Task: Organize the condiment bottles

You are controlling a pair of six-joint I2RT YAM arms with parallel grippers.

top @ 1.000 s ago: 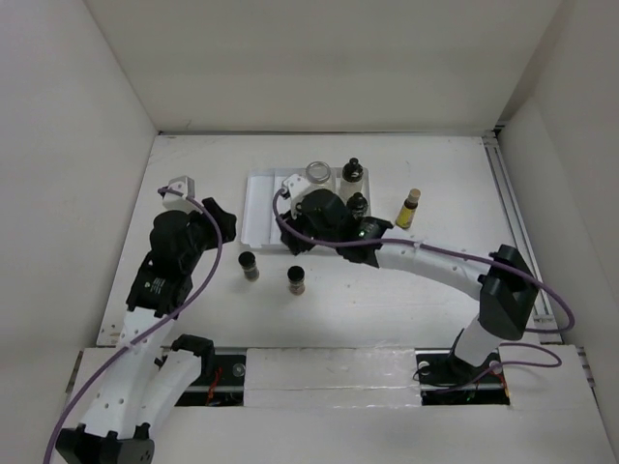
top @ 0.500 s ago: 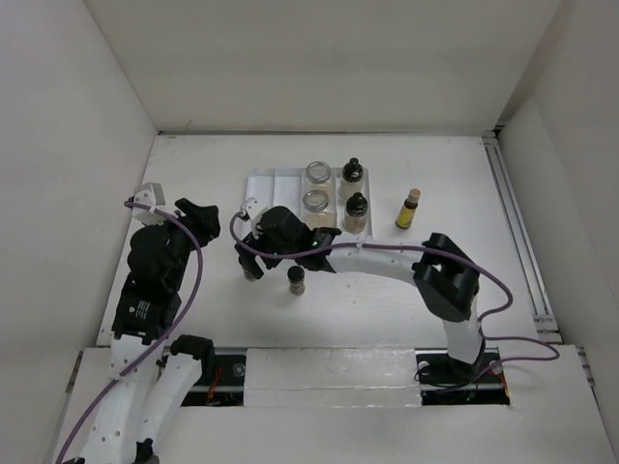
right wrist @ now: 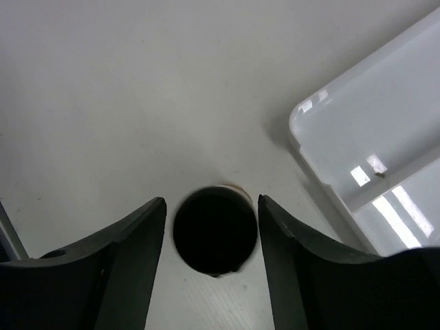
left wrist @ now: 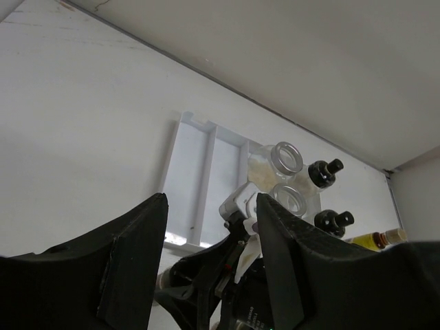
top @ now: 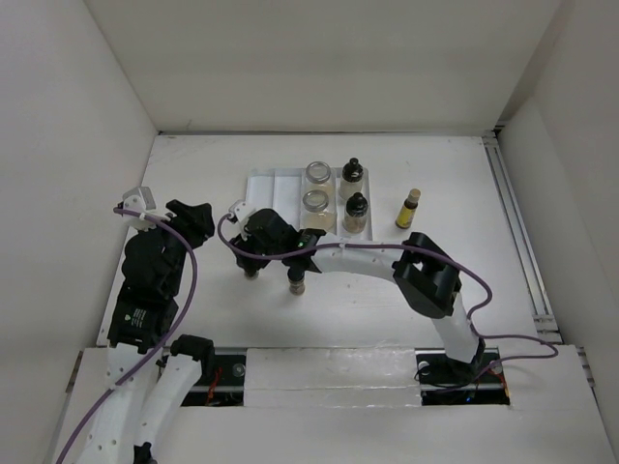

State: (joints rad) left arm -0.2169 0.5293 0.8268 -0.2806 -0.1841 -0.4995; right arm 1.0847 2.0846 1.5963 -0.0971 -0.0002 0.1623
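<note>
My right fingers (right wrist: 117, 261) are released, spread on either side of a black-capped spice bottle (right wrist: 214, 230) and not clenched on it. The bottle stands upright on the table (right wrist: 103, 103), near a corner of the white tray (right wrist: 371, 151). My left fingers (left wrist: 130, 254) are apart, holding nothing.

Black-capped spice bottle (right wrist: 214, 232) stands upright between the fingers of the right gripper (right wrist: 211, 201), cap facing up! Second brown bottle (top: 298, 280) stands just behind that gripper, by its wrist. Farther back, two clear jars (top: 315, 174) and two black-capped bottles (top: 352, 174) stand upright in pairs, with the slim yellow bottle (top: 409, 208) farthest off
</note>
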